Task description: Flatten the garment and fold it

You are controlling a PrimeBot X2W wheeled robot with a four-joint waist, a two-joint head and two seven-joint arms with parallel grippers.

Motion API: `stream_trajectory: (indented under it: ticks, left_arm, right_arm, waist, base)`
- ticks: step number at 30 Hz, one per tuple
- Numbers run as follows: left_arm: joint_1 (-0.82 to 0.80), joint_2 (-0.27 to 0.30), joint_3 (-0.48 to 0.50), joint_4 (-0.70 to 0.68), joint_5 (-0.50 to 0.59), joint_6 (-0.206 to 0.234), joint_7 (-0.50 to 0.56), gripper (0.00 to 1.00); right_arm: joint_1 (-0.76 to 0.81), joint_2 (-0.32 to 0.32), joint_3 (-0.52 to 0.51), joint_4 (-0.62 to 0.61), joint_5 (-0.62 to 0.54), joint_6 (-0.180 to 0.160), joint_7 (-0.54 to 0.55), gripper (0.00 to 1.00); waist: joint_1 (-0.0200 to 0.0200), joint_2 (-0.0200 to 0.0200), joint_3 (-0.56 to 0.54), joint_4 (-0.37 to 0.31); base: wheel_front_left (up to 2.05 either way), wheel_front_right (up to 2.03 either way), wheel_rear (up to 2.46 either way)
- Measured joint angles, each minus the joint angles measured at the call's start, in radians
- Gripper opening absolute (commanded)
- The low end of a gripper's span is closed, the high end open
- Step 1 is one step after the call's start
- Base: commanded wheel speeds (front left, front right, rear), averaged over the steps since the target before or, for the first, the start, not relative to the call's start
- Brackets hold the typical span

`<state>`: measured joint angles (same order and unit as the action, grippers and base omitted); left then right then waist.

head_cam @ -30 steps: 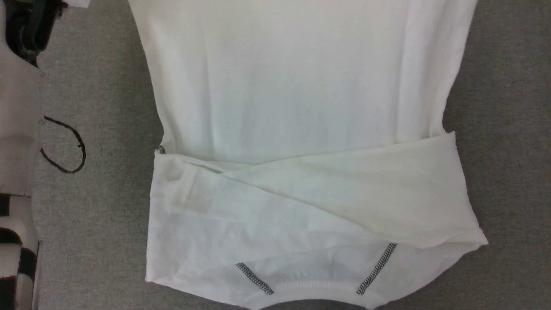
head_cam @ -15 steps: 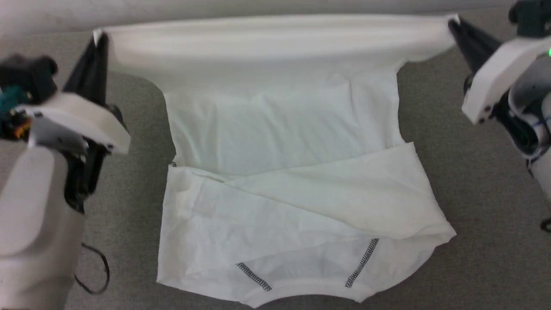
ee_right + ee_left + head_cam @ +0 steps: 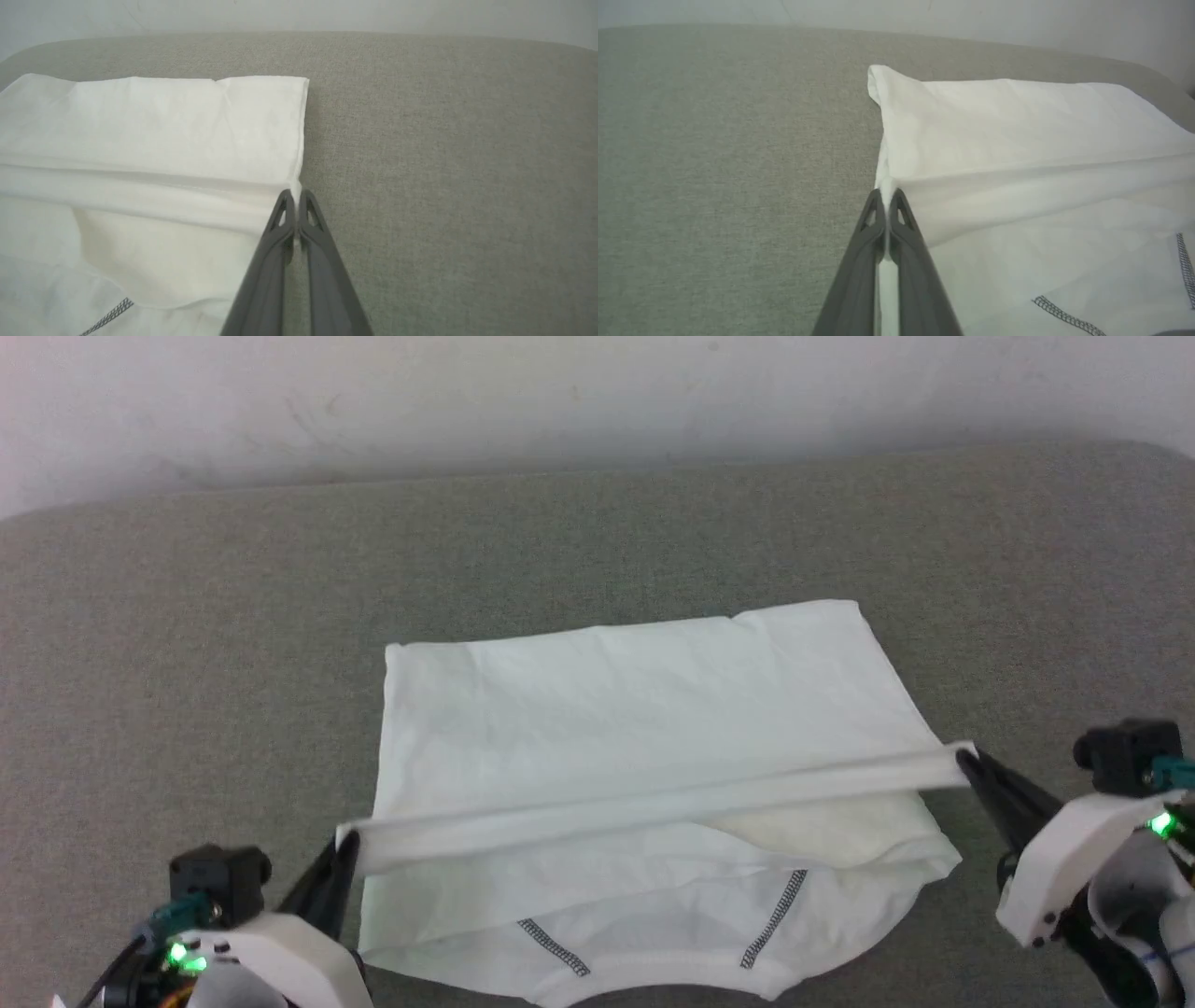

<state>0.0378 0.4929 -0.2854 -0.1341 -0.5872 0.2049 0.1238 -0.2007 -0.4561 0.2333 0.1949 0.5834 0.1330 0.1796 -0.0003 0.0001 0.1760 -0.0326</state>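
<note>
1. Head view, nearest edge: curved neckline band [image 3: 653, 982] of the garment [image 3: 644, 709] at the very bottom, with two short slanted runs of dark grey stitching [image 3: 553, 947] just above it, one on each side.
2. Just beyond, at lower left: left gripper [image 3: 345, 847], fingers pressed together and clamped on the left end of the white hem [image 3: 653, 805]. Same grip seen from the left wrist view, with dark fingers [image 3: 859, 270] pinching a thin sliver of white cloth at their tips.
3. At the right, a little farther up: right gripper [image 3: 966, 765], likewise closed on the other end of that hem. From the right wrist view, tips nipping the corner of the cloth, no gap between them.
4. Between the two grippers: hem drawn into a taut, straight band slanting from lower left to upper right, stretched across the layers beneath.
5. Under and behind that band: a creamier folded layer on the right, then a smooth white panel reaching back to a straight far edge with squared corners.
6. Beneath everything: grey woven surface [image 3: 187, 663], with the garment lying around its middle, well short of its far edge.
7. Farthest back: pale wall [image 3: 560, 401].
</note>
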Motion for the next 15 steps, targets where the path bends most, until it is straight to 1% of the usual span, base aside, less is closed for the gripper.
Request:
stream_trajectory:
  ticks: [3,6,11,12,13,14,15]
  left_arm:
    - [0.076,0.003,-0.019,-0.031,-0.024,0.017,0.048,0.0]
    - [0.132,0.007,-0.026,-0.033,-0.033,0.033,0.072,0.0]
    - [0.185,0.0,-0.033,0.002,-0.06,0.034,0.071,0.0]
    - [0.187,-0.003,-0.035,0.016,-0.065,0.033,0.068,0.0]
    - [0.188,-0.007,-0.037,0.033,-0.071,0.026,0.061,0.0]
    - [0.188,-0.013,-0.04,0.048,-0.079,0.017,0.058,0.14]
    - [0.19,-0.019,-0.042,0.064,-0.087,0.012,0.051,0.43]
  right_arm:
    - [0.116,0.044,-0.071,-0.064,-0.032,0.0,0.052,0.0]
    - [0.222,0.102,-0.135,-0.117,-0.064,0.0,0.095,0.0]
    - [0.346,0.193,-0.198,-0.173,-0.123,0.0,0.178,0.0]
    - [0.364,0.21,-0.202,-0.179,-0.134,0.0,0.194,0.25]
    - [0.38,0.225,-0.205,-0.184,-0.149,0.0,0.207,0.47]
    - [0.396,0.241,-0.213,-0.186,-0.162,0.0,0.22,1.0]
    - [0.411,0.252,-0.217,-0.189,-0.174,-0.001,0.233,1.0]
  waist:
    - [0.0001,0.0,-0.013,-0.004]
    - [0.0001,0.0,-0.023,-0.005]
    - [0.0003,0.0,-0.03,-0.011]
    - [0.0003,0.0,-0.032,-0.012]
    - [0.0003,0.0,-0.034,-0.013]
    - [0.0004,-0.0001,-0.036,-0.014]
    - [0.0004,0.0,-0.04,-0.014]
  base:
    - [0.0,0.0,0.0]
    - [0.0,0.0,0.0]
    - [0.0,0.0,0.0]
    - [0.0,0.0,0.0]
    - [0.0,0.0,0.0]
    - [0.0,0.0,0.0]
    - [0.0,0.0,0.0]
